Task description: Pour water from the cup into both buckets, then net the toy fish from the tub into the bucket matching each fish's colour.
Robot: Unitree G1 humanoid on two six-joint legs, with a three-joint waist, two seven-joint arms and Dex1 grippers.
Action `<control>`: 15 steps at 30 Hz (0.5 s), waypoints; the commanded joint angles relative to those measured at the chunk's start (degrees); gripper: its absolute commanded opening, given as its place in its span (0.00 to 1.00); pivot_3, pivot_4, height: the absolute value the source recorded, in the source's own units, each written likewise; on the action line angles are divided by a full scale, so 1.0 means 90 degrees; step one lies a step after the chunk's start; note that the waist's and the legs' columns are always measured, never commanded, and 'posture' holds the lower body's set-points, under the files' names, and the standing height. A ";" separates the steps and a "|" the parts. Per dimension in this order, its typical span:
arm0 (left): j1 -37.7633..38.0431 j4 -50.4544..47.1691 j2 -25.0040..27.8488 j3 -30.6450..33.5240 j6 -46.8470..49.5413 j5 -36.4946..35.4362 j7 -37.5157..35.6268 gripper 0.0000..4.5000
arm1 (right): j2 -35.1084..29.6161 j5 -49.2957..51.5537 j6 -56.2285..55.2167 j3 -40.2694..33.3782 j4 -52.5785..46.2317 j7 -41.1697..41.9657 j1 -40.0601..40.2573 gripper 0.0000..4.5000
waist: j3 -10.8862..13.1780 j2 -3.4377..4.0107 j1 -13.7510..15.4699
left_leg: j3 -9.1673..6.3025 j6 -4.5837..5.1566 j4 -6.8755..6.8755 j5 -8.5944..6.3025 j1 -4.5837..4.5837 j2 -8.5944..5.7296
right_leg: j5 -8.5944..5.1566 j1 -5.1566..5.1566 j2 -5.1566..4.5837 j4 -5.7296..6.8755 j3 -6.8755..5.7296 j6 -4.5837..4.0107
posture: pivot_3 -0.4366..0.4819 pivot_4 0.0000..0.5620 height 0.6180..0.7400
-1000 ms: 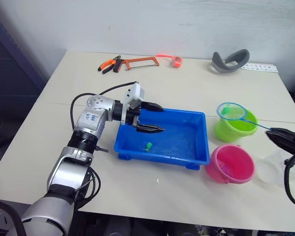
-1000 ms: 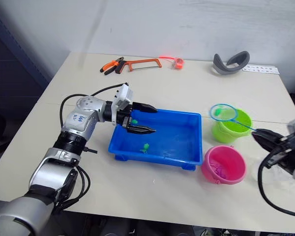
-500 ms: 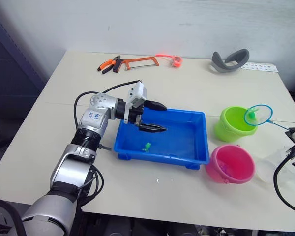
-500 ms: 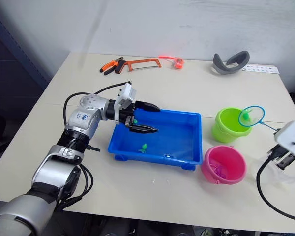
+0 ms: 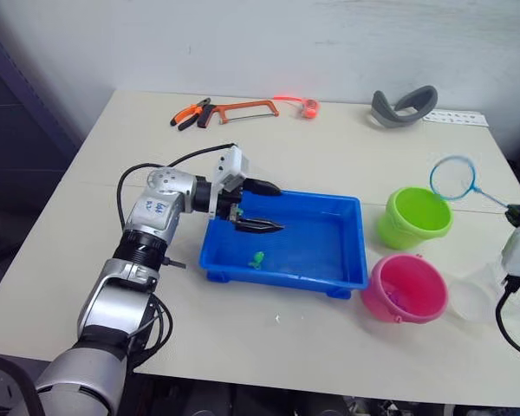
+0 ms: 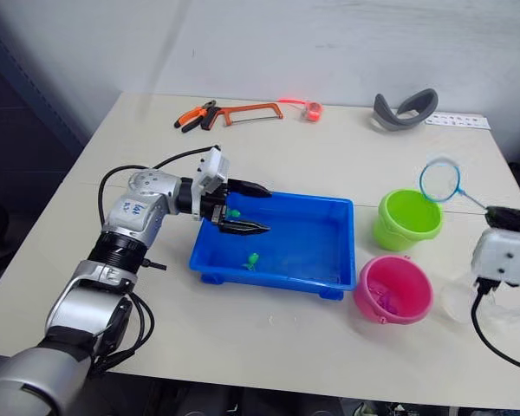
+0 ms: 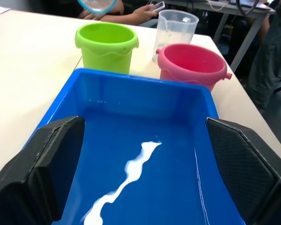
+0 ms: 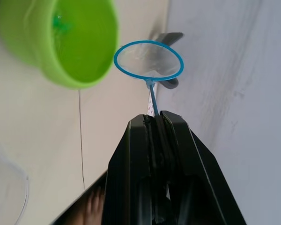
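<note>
**Net raised beside the green bucket**

Here the right pincer (image 8: 154, 123) pinches the net (image 6: 440, 180) by its handle, its round light-blue hoop lifted just beyond the lime green bucket (image 6: 407, 220). The left pincer (image 6: 247, 211) hangs spread over the blue tub (image 6: 334, 251).

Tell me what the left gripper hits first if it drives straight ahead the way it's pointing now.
Probably the far end wall of the tub. The left gripper points along the tub's length, open, above it. If it clears the rim, the green bucket and pink bucket stand just beyond.
</note>
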 commanded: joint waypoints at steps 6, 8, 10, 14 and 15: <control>0.0702 -0.0958 0.1090 0.0162 0.0328 -0.0047 -0.0381 1.00 | 0.0297 0.3284 0.2733 0.1019 -0.1677 0.0634 -0.1254 0.00 | 0.0000 0.0001 -0.0062 | -0.0013 -0.0003 0.0009 0.0002 0.0001 0.0003 | 0.0000 0.0004 -0.0002 0.0008 -0.0005 0.0000 | 0.48 0.27 1.00; 0.0948 -0.1200 0.1454 0.0207 0.0415 -0.0025 -0.0451 1.00 | 0.0398 0.3534 0.2955 0.1820 -0.1754 0.0628 -0.1716 0.00 | 0.0000 0.0000 -0.0047 | -0.0015 -0.0003 0.0013 0.0002 0.0000 -0.0001 | 0.0000 0.0008 -0.0007 0.0005 -0.0006 0.0000 | 0.48 0.27 1.00; 0.1200 -0.1459 0.1808 0.0230 0.0473 -0.0037 -0.0596 1.00 | 0.0442 0.3386 0.2855 0.2592 -0.1648 0.0760 -0.2074 0.00 | 0.0000 0.0000 -0.0043 | -0.0020 -0.0003 0.0014 0.0002 0.0002 -0.0001 | 0.0000 0.0012 -0.0008 0.0002 -0.0005 0.0000 | 0.48 0.27 1.00; 0.1466 -0.1611 0.2176 0.0282 0.0455 0.0019 -0.0585 1.00 | 0.0598 0.3003 0.2704 0.3549 -0.1255 0.0847 -0.2654 0.00 | 0.0001 0.0002 -0.0068 | -0.0025 -0.0003 0.0008 0.0001 0.0001 -0.0002 | 0.0000 0.0009 -0.0010 0.0002 -0.0002 -0.0001 | 0.48 0.27 1.00; 0.1570 -0.1667 0.2299 0.0313 0.0458 0.0037 -0.0582 1.00 | 0.0615 0.2662 0.2419 0.3916 -0.1028 0.0919 -0.2837 0.00 | 0.0001 0.0002 -0.0069 | -0.0025 -0.0003 0.0008 0.0001 -0.0001 -0.0001 | 0.0000 0.0007 -0.0009 0.0002 -0.0004 -0.0001 | 0.48 0.27 1.00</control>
